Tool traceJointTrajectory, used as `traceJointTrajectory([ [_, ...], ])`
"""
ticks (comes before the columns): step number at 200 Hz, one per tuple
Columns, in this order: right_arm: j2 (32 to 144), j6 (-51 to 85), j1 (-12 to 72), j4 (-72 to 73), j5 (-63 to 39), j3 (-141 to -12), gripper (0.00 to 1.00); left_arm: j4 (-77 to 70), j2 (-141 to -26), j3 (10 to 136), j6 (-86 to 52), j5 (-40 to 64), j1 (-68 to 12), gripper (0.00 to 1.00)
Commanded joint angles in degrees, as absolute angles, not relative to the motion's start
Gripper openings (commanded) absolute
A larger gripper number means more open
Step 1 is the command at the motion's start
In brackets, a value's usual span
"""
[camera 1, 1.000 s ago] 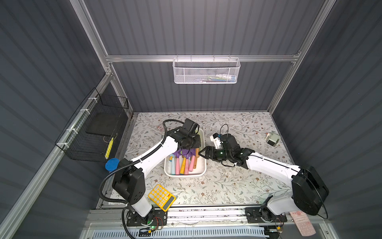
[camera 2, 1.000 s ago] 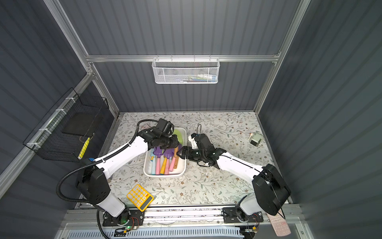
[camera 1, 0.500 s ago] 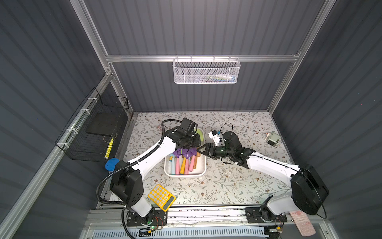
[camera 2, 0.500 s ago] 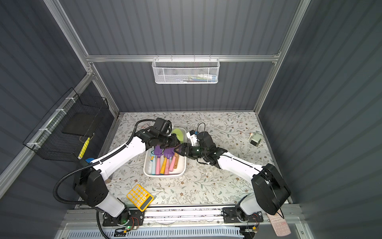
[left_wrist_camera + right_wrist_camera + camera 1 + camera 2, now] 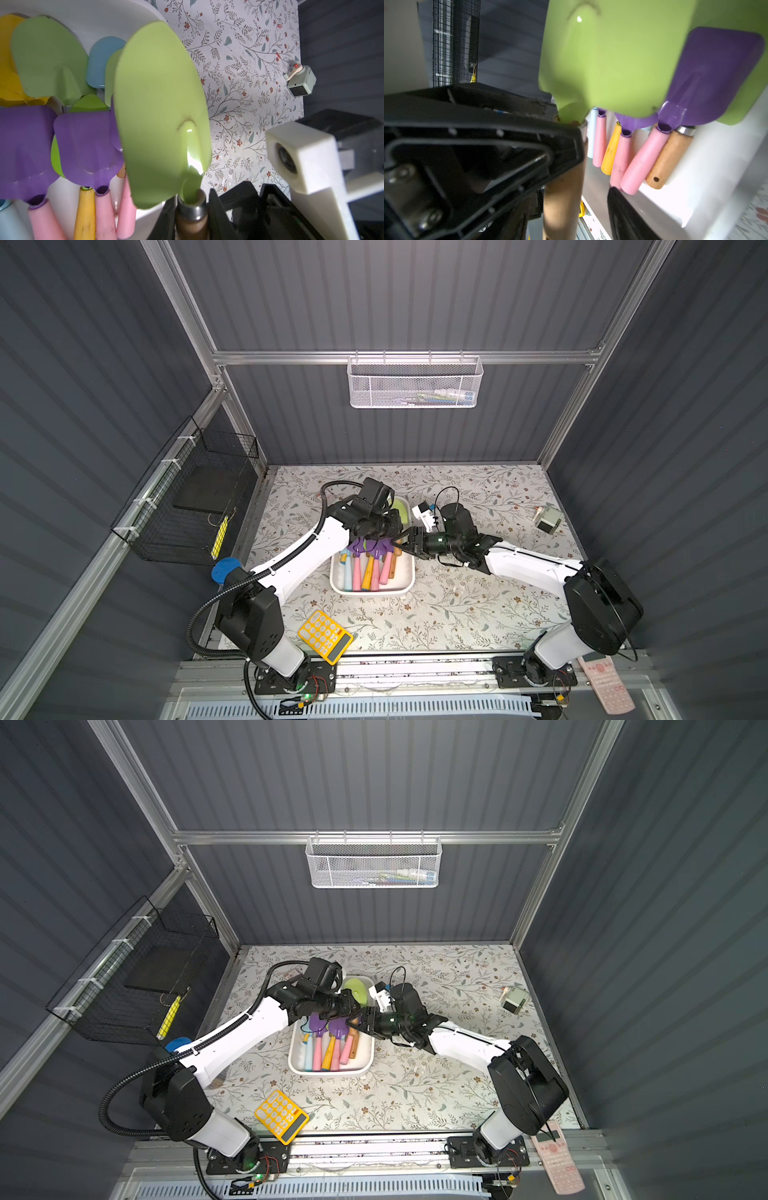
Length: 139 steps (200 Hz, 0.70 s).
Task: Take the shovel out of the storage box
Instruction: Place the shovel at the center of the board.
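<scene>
Shovel (image 5: 162, 104): likely light, stiff; glossy, probably slippery.
Hold: wooden handle (image 5: 562, 197).
Left gripper (image 5: 191, 209): pinching handle.
Right gripper (image 5: 402, 542): spread around handle.

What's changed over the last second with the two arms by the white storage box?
The right end effector swung in toward the storage box and narrowed its jaws around the wooden handle of the green shovel, not yet clamped. The left end effector stayed shut on that shovel's metal collar. The box, the other shovels and the yellow calculator did not move.
</scene>
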<state>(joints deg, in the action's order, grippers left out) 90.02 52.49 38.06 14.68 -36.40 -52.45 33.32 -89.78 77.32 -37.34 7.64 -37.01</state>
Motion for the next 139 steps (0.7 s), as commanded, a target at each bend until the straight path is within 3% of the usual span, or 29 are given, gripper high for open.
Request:
traceJointTrajectory([
  [1, 91.3, 53.3, 38.5, 17.5, -38.1, -54.8, 0.59, 33.3, -88.2, 76.6, -37.7, 8.2, -36.5, 0.0],
  [48, 93.1, 53.6, 38.8, 18.3, -39.2, -55.9, 0.49, 33.5, -87.4, 76.4, -37.7, 8.1, -35.9, 0.0],
  [106, 93.7, 53.7, 38.9, 18.3, -39.4, -56.1, 0.22, 33.7, -87.4, 76.2, -37.7, 8.1, -35.2, 0.0],
  [126, 93.5, 53.4, 38.8, 17.7, -39.3, -56.3, 0.18, 33.9, -87.3, 76.0, -37.3, 7.8, -35.1, 0.06],
  [139, 93.3, 52.8, 38.8, 16.5, -39.0, -56.6, 0.16, 34.4, -87.0, 76.0, -37.0, 6.9, -34.9, 0.21],
])
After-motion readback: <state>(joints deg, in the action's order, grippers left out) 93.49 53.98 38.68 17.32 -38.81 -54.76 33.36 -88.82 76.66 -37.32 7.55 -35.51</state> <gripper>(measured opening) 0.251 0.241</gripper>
